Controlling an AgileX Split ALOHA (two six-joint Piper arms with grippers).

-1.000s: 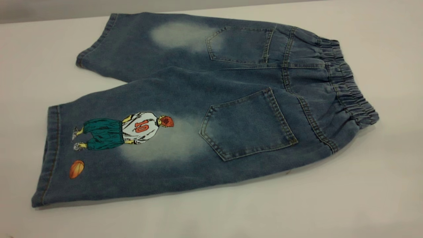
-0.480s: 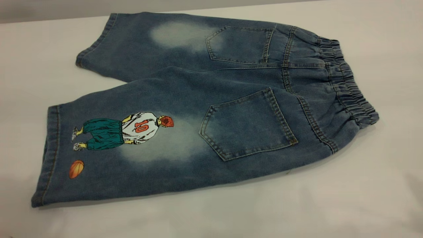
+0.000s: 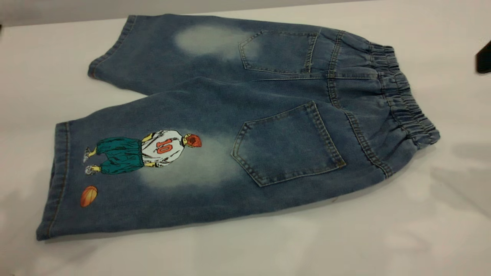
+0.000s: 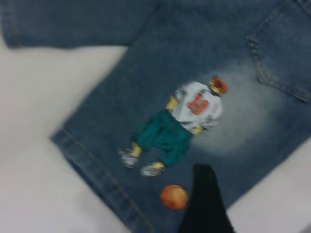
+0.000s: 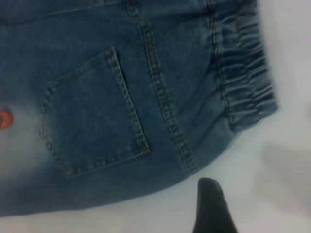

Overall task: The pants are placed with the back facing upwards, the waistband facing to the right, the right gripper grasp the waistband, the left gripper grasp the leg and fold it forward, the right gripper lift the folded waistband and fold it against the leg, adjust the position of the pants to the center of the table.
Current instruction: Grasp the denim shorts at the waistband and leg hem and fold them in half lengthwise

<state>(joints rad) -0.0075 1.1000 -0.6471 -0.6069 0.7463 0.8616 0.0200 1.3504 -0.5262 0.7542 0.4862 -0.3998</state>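
The pants (image 3: 238,122) lie flat and unmoved on the table (image 3: 422,237), back up, waistband (image 3: 402,94) at 3 o'clock, printed leg (image 3: 126,172) at 8 o'clock. New since half a second ago: the right gripper (image 3: 484,57) enters at 2 o'clock. The left gripper (image 4: 206,204) hovers over the leg. Whether either claw is clenched cannot be told.

Left claw (image 4: 206,204) above printed leg (image 4: 194,121)
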